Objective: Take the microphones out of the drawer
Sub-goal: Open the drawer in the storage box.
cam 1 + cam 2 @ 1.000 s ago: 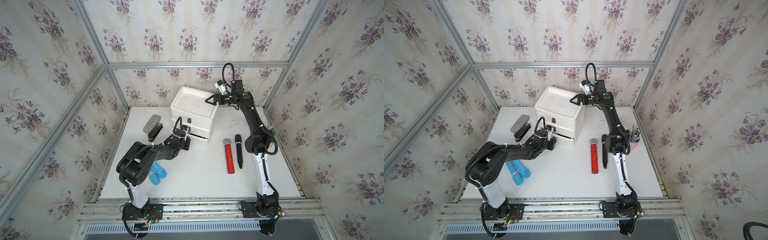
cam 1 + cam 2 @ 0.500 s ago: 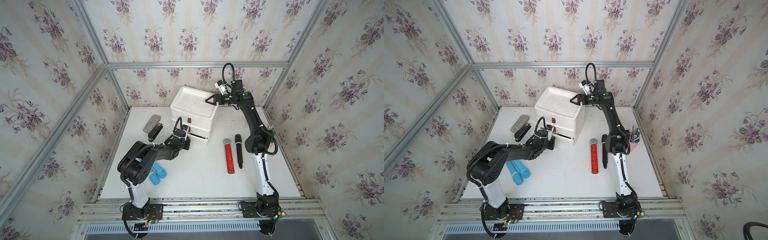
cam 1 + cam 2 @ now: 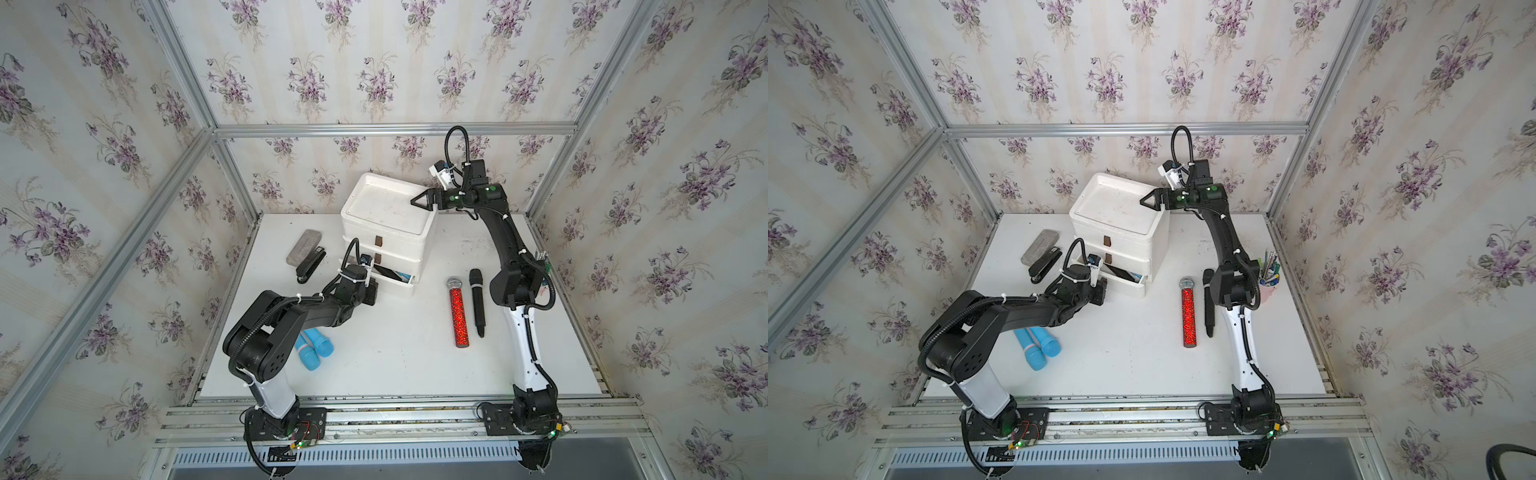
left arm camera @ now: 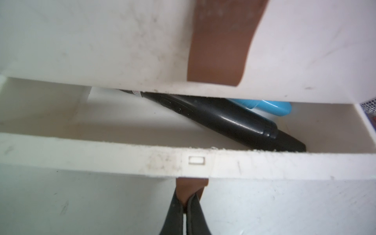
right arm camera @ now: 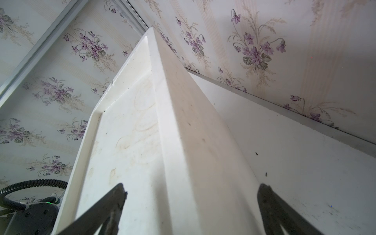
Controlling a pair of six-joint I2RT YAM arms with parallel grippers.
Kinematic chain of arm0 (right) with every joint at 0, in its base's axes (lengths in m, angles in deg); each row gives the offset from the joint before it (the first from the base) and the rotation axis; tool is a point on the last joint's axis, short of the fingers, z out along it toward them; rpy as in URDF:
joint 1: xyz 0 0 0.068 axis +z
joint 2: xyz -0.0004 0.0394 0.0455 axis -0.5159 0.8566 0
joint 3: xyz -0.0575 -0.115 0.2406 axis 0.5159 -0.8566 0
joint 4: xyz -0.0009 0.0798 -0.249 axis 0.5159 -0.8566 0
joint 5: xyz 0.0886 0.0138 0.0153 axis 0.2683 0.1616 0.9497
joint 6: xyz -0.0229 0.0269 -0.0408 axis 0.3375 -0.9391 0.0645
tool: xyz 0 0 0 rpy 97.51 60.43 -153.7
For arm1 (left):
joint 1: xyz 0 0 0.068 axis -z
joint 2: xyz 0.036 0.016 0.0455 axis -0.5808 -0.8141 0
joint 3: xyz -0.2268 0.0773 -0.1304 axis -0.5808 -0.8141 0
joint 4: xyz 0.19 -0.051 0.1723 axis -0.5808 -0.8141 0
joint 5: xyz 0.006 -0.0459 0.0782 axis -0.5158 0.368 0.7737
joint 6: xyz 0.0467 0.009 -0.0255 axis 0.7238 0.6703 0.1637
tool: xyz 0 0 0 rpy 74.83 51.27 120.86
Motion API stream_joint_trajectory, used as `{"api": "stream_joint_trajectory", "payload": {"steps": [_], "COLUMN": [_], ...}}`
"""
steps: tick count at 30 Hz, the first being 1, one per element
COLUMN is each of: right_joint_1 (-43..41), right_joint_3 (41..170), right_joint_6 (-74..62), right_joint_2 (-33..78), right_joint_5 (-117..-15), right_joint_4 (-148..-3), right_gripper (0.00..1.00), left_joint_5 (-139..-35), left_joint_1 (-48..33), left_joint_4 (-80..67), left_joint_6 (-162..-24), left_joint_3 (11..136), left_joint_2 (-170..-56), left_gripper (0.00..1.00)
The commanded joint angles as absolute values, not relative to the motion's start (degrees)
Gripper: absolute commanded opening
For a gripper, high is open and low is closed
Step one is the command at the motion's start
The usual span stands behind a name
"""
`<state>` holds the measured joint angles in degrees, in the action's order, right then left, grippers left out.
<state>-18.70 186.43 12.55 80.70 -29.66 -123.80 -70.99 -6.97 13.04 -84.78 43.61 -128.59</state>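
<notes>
Left end effector [image 4: 185,203], the nearer one, pinches the pull tab [image 4: 191,187]. The microphone [image 4: 219,122] lies slantwise just beyond it inside the drawer [image 4: 122,160]. Right end effector [image 5: 192,188] stands spread astride the cabinet [image 5: 173,122] top.

Left arm [image 3: 299,313], right arm [image 3: 505,232]: black upper links, white lower link [image 3: 524,349], black base plate [image 3: 494,419] with loose wires. Ribbed black cable [image 5: 34,181], white zip ties. Right gripper [image 3: 414,202]: black triangular fingers [image 3: 424,199]. White wrist camera [image 3: 441,172].

We see glossy black plastic on the microphone [image 4: 223,122]; the drawer [image 4: 101,154] has a matt, rough white rim and leathery brown tab [image 4: 191,187].
</notes>
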Motion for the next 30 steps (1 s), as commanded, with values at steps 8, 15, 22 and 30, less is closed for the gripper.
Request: {"api": "stream_joint_trajectory", "payload": {"steps": [8, 15, 22, 30], "right_joint_1": [-18.7, -18.64, -18.61, -18.39], "right_joint_3": [186.04, 186.03, 186.0, 186.01], "right_joint_6": [15.26, 15.02, 15.0, 14.54], "right_joint_2": [82.21, 81.99, 81.8, 81.85], "right_joint_5": [-30.4, -30.3, -30.63, -31.57], "right_joint_4": [-129.95, -130.09, -130.31, -130.14], "right_gripper": [0.97, 0.97, 0.97, 0.95], "left_joint_5": [-69.94, -69.84, -69.18, -67.49], "left_joint_1": [-6.96, -6.77, -5.73, -3.45], "left_joint_4": [12.43, 9.83, 8.03, 5.6], "left_joint_6": [-89.85, -91.73, -93.62, -96.34], "left_joint_3": [36.44, 32.76, 28.42, 25.71], "left_joint_2": [-119.91, -114.48, -107.88, -103.67], "left_gripper": [0.0, 0.0, 0.0, 0.0]}}
